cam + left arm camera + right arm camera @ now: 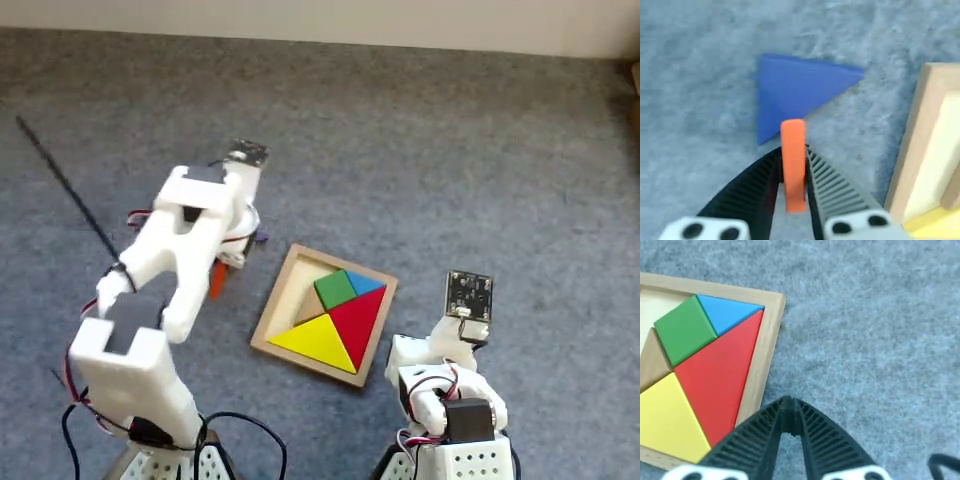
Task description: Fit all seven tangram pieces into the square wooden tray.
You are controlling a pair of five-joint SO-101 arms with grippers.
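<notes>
The square wooden tray point(272, 318) lies on the carpet and holds a green square point(335, 289), a light blue triangle point(366, 283), a red triangle point(358, 315), a yellow triangle point(315, 340) and a brown triangle point(650, 365). My left gripper point(792, 152) is shut on a thin orange piece point(792, 180), left of the tray. A dark blue triangle point(795, 90) lies flat on the carpet just beyond the fingertips. My right gripper point(790, 415) is shut on nothing and hovers by the tray's near right edge point(757, 385).
Grey carpet point(450, 150) spreads on all sides. The tray's upper left part point(298, 275) shows bare wood. A thin black rod point(65, 185) sticks out from my left arm. Cables point(240, 430) trail at the arms' bases.
</notes>
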